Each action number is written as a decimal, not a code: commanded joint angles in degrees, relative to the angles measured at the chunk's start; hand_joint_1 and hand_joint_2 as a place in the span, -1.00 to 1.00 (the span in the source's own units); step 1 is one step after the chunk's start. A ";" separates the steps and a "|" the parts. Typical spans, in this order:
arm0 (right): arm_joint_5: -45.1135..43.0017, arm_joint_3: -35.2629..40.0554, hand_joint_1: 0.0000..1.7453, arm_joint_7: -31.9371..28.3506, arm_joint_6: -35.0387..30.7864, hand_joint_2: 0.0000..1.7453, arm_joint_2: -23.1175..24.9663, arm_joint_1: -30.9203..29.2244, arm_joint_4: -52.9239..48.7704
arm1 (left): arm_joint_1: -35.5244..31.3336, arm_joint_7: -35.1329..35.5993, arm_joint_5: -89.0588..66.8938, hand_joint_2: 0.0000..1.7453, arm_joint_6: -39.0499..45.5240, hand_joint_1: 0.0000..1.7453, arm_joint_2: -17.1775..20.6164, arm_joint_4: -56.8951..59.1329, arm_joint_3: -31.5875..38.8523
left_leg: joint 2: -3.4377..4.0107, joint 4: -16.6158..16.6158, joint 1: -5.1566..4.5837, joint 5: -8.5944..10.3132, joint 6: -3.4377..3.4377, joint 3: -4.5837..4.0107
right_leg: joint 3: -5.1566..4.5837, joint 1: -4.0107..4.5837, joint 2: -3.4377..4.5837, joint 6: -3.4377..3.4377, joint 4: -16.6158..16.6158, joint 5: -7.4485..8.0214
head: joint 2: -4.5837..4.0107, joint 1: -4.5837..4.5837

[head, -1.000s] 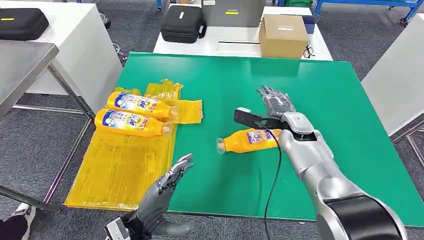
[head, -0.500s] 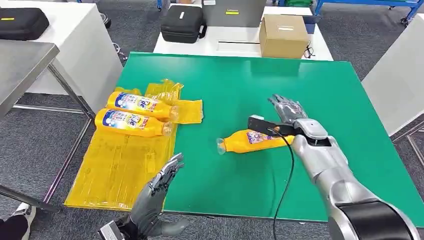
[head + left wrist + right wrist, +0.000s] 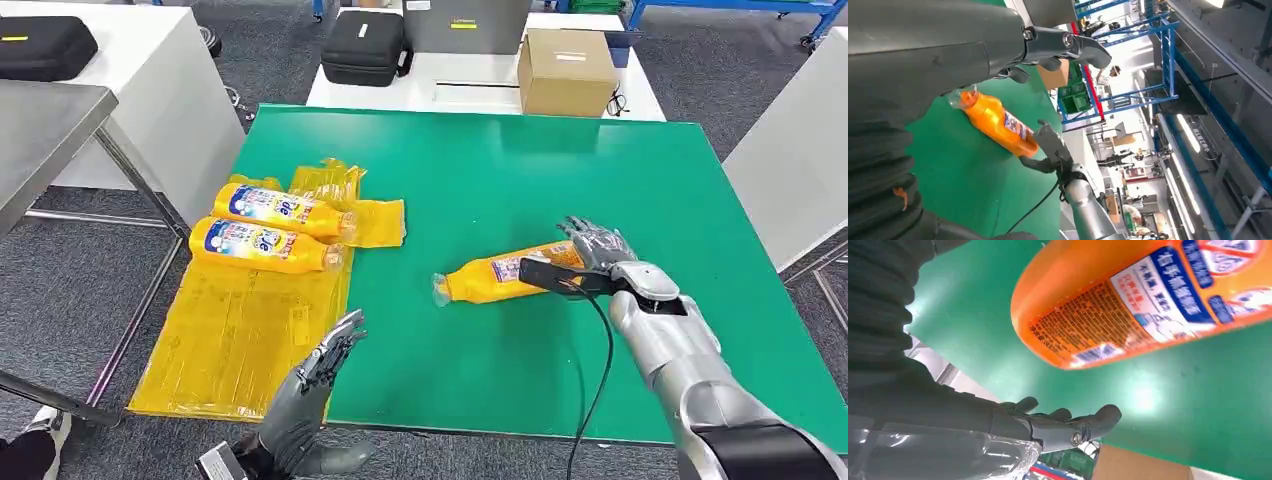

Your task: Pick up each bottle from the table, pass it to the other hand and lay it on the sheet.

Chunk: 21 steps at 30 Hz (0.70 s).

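Note:
An orange bottle [image 3: 497,273] lies on its side on the green table [image 3: 470,170], cap end pointing left. My right hand [image 3: 598,246] is open right beside the bottle's base, fingers spread; the right wrist view has the bottle [image 3: 1148,300] close and the fingers [image 3: 1068,426] apart from it. My left hand [image 3: 320,372] hovers open over the table's front edge, holding nothing. Two more orange bottles [image 3: 275,207] [image 3: 262,245] lie side by side on the yellow sheet [image 3: 235,335] at the left. From the left wrist the lone bottle [image 3: 998,122] and right hand [image 3: 1048,147] are visible.
The yellow sheet hangs over the table's left front corner. Behind the table, a white bench carries a cardboard box [image 3: 565,70] and a black case [image 3: 365,45]. A grey metal table [image 3: 45,125] stands at the left and a white one [image 3: 795,160] at the right.
My right hand has moved from beyond the bottle toward me and to the right, ending beside the bottle's base. My left hand dropped slightly. The lone bottle's base has swung a little away from me; the other two bottles have not moved.

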 commanded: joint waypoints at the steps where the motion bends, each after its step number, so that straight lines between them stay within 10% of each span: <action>1: 0.81 1.96 -1.00 -0.90 0.55 1.00 0.84 -0.28 1.99 | -1.15 -1.10 0.10 1.00 0.15 -1.00 1.24 4.01 0.46 | 0.06 -0.06 0.00 -0.09 -0.08 0.22 | 0.20 0.00 0.08 -0.08 -0.05 -0.07 | 0.00 0.00; 21: 3.88 6.89 -1.00 0.43 -6.23 1.00 9.78 -3.19 10.74 | -0.15 -0.98 0.17 1.00 1.55 -1.00 1.85 3.62 0.00 | 0.19 -0.05 0.03 -0.12 -0.12 0.22 | 0.16 0.02 0.23 -0.12 -0.01 -0.07 | 0.00 0.00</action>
